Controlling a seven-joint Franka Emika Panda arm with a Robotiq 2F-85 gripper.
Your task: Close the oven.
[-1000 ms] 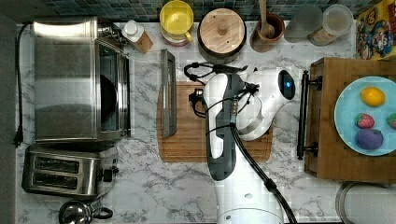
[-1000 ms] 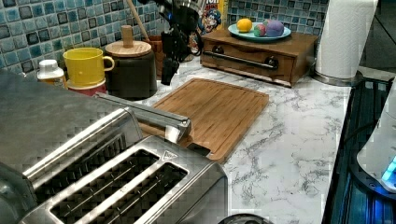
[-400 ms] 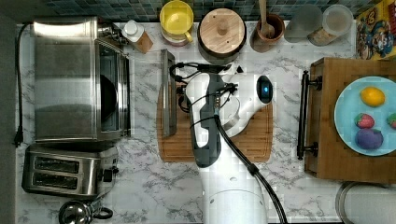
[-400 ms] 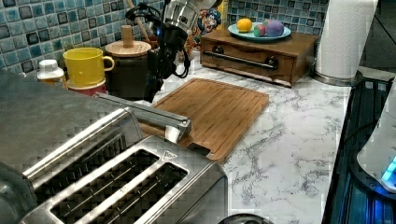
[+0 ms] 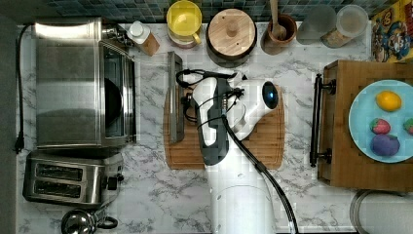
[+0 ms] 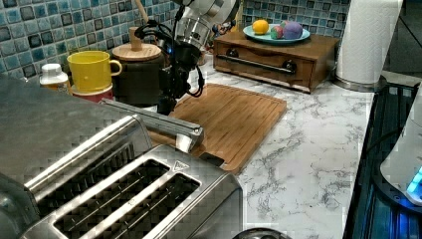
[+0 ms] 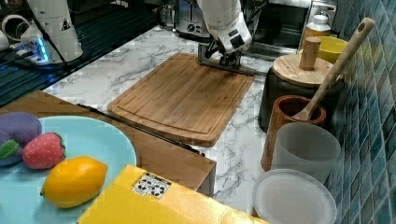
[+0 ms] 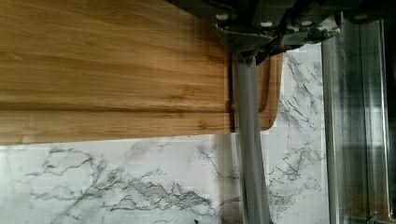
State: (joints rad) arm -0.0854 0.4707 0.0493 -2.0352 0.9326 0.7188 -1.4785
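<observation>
The oven (image 5: 80, 83) stands at the top view's left, a big steel box with a dark inside. Its door is dropped open and lies flat, and its bar handle (image 5: 175, 97) rests over the near edge of the cutting board (image 5: 253, 146). My gripper (image 5: 187, 100) is right beside that handle, on the board's side. In the left view the gripper (image 6: 166, 102) points down just above the handle (image 6: 159, 122). In the right view the gripper (image 7: 225, 59) sits at the handle (image 7: 233, 69). The wrist view has the handle bar (image 8: 250, 154) running alongside the door's steel edge (image 8: 355, 116).
A two-slot toaster (image 5: 70, 178) sits beside the oven. A yellow mug (image 5: 184, 22), a lidded dark pot (image 5: 231, 34) and a utensil holder (image 5: 278, 31) line the back wall. A wooden drawer box (image 5: 341, 126) carrying a plate of toy fruit stands at the top view's right.
The arm has swung from over the middle of the cutting board toward the top view's left and come down to the open door's handle. The door has not moved.
</observation>
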